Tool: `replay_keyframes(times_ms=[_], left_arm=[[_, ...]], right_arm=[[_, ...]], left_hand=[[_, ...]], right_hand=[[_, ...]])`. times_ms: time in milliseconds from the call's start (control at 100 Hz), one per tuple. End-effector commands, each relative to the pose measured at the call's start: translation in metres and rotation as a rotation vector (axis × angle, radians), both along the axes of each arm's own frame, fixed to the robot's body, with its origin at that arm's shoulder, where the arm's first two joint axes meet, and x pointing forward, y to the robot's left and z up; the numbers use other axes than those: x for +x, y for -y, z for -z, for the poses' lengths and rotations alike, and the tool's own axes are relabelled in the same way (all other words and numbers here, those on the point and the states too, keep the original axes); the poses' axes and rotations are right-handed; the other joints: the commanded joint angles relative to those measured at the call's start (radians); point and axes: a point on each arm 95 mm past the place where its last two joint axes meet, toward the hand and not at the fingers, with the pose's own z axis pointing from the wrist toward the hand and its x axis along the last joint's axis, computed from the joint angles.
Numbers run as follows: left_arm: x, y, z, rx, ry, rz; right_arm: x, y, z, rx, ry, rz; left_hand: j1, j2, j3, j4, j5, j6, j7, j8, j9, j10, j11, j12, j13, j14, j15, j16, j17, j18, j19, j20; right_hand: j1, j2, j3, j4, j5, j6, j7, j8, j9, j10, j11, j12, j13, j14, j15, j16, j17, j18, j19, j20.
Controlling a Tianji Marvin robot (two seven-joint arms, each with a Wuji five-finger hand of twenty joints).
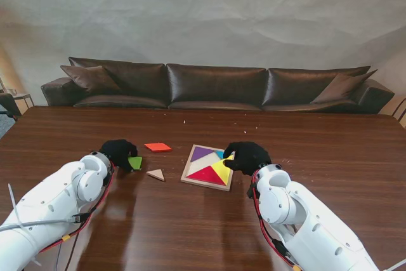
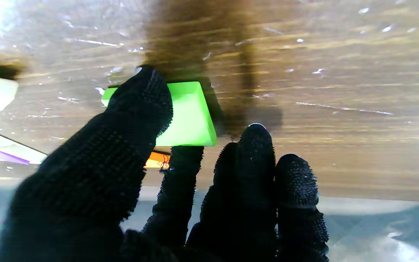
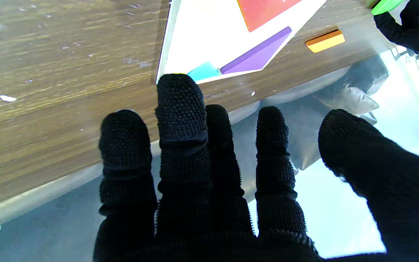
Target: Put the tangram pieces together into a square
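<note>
Dark brown wooden table [image 1: 342, 157], glossy, streaked with grain and dotted with pale specks. Beyond its far edge, long dark leather sofa [image 1: 216, 87] against the wall, spanning nearly the whole width. Brown cushion [image 1: 92, 77] tilted in the sofa's left corner, another cushion [image 1: 342, 85] leaning in the right corner. Behind, pale creased backdrop [image 1: 203, 11]. Part of a chair [image 1: 11, 103] at the far left edge.
</note>
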Motion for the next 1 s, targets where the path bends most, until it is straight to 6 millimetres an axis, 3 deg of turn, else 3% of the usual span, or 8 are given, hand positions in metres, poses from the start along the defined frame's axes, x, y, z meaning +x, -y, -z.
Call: replay_keyframes(times_ms=[0, 60, 200, 370, 550, 990], left_arm=[[-0.009, -0.001, 0.015, 0.011, -0.057, -0.005], [-0.008, -0.001, 0.015, 0.011, -0.061, -0.008], [-0.009, 0.0, 0.015, 0.016, -0.07, -0.007], [-0.01, 0.002, 0.017, 0.03, -0.06, 0.005], [-0.011, 0.004, 0.014, 0.023, -0.047, 0.009], [-0.016, 0.001, 0.003, -0.013, -0.011, 0.024]], right_arm=[[-0.001, -0.003, 0.003, 0.001, -0.019, -0.012], [-0.001, -0.003, 0.003, 0.001, -0.02, -0.012], [-0.001, -0.003, 0.004, 0.001, -0.02, -0.011], [0.0, -0.003, 0.005, 0.001, -0.023, -0.01], [0.0, -0.003, 0.007, 0.0, -0.026, -0.01], [0.001, -0.002, 0.009, -0.006, -0.035, -0.007]], left_hand=[[0.103, 0.073, 0.051, 0.047, 0.102, -0.104, 0.622, 0.136, 0.037, 0.01, -0.035, -0.049, 0.043, -0.006, -0.01, 0.013, 0.029, 0.008, 0.054, -0.006], [0.105, 0.078, 0.055, 0.049, 0.093, -0.102, 0.636, 0.147, 0.071, 0.0, -0.047, -0.084, 0.068, -0.006, -0.011, 0.019, 0.049, 0.018, 0.065, -0.005], [0.101, 0.069, 0.062, 0.049, 0.063, -0.108, 0.703, 0.181, 0.197, -0.072, -0.015, -0.111, 0.08, 0.005, 0.008, 0.04, 0.05, 0.044, 0.116, 0.029], [0.082, 0.037, 0.08, 0.041, 0.053, -0.136, 0.792, 0.209, 0.426, -0.163, -0.049, 0.221, 0.034, 0.019, 0.076, 0.044, 0.008, 0.03, 0.178, 0.099], [0.088, 0.039, 0.082, 0.043, 0.038, -0.138, 0.82, 0.255, 0.436, -0.178, 0.008, 0.37, -0.031, 0.051, 0.042, 0.028, -0.052, 0.034, 0.142, 0.118], [0.126, 0.052, 0.09, 0.054, 0.018, -0.116, 0.804, 0.296, 0.406, -0.15, 0.028, 0.447, -0.07, 0.072, -0.218, -0.128, -0.077, 0.043, 0.09, 0.102]], right_hand=[[-0.024, 0.018, -0.002, 0.022, 0.013, 0.009, 0.01, -0.005, -0.034, 0.02, 0.016, -0.016, -0.017, 0.008, 0.014, -0.003, -0.127, 0.005, 0.017, 0.0], [-0.024, 0.019, -0.002, 0.022, 0.014, 0.009, 0.011, -0.005, -0.036, 0.017, 0.016, -0.016, -0.017, 0.008, 0.014, -0.003, -0.127, 0.005, 0.017, 0.0], [-0.024, 0.02, -0.002, 0.022, 0.015, 0.01, 0.011, -0.006, -0.036, 0.017, 0.017, -0.016, -0.018, 0.008, 0.014, -0.003, -0.127, 0.005, 0.018, 0.0], [-0.024, 0.02, -0.003, 0.022, 0.016, 0.012, 0.011, -0.006, -0.037, 0.017, 0.017, -0.016, -0.018, 0.009, 0.015, -0.004, -0.127, 0.004, 0.019, 0.0], [-0.024, 0.022, -0.002, 0.023, 0.017, 0.012, 0.011, -0.006, -0.038, 0.017, 0.017, -0.017, -0.017, 0.006, 0.016, -0.004, -0.127, 0.005, 0.019, 0.0], [-0.026, 0.027, -0.002, 0.023, 0.018, 0.013, 0.011, -0.006, -0.038, 0.021, 0.019, -0.017, -0.017, 0.008, 0.017, -0.005, -0.126, 0.005, 0.02, 0.0]])
